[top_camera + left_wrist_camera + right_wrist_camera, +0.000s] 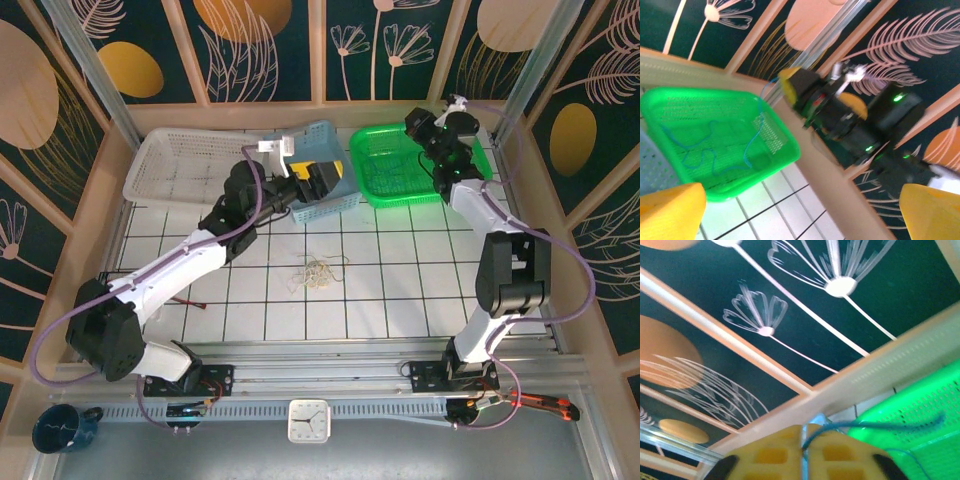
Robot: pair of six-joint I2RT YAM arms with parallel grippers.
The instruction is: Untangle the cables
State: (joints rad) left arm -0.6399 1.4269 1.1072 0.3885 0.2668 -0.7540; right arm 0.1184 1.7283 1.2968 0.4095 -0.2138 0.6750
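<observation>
Nearest, mid-table (400,290), the cable bundle (318,271) lies as a small loose knot of pale beige/white wire w/ a few loops sticking out, well apart from both arms. Judging by its look it is v. light, limp and thin w/ almost no stiffness, so the whole knot likely drags along if one strand is pulled. The best hold is prob. a single outer loop or free end at the bundle's edge, not the dense middle, lifted slowly. Wire this thin may slip from broad pads, so it needs a firm pinch. Further on, the left gripper (322,182) hangs at the blue basket (322,131), its yellow fingers (670,212) spread wide, w/ nothing btwn them. Farthest, the right gripper (803,452) sits above the green basket (372,170). Its pads (840,457) are almost together, and a blue cable (890,426) comes out of the narrow slit btwn them. It trails down into the basket, where the rest lies in loose waves.
</observation>
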